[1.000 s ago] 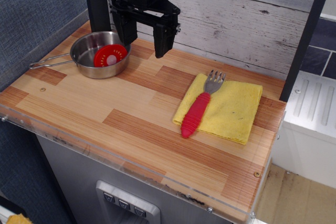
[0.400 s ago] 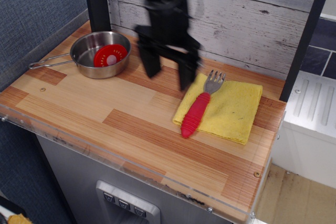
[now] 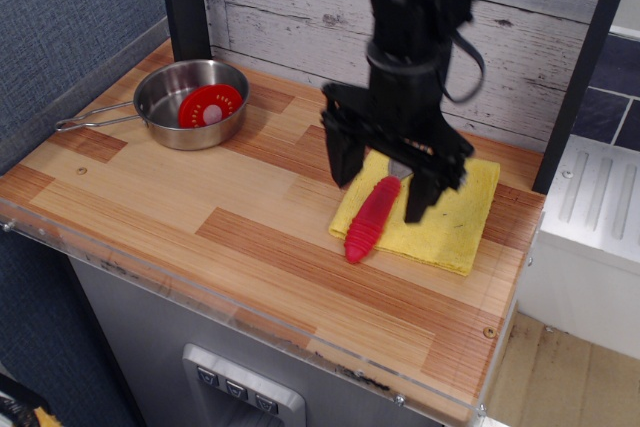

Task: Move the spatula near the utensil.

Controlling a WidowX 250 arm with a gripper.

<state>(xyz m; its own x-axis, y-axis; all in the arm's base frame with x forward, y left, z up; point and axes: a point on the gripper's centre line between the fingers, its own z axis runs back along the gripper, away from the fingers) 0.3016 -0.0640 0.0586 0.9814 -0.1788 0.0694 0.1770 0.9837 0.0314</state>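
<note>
The spatula has a ribbed red handle and lies on a yellow cloth at the right of the wooden counter; its grey pronged head is mostly hidden behind the arm. My black gripper hangs open right over it, one finger on each side of the upper handle, not touching that I can see. The utensil, a shiny steel pan with a thin wire handle pointing left, sits at the back left with a round red disc inside.
A black post stands behind the pan against the grey plank wall. A dark upright bar borders the counter's right side, with a white rack beyond. The counter's front edge has a clear plastic lip.
The arm has swung from above the pan at the back left over to the right and come down over the spatula. The spatula, cloth and pan have not moved.
</note>
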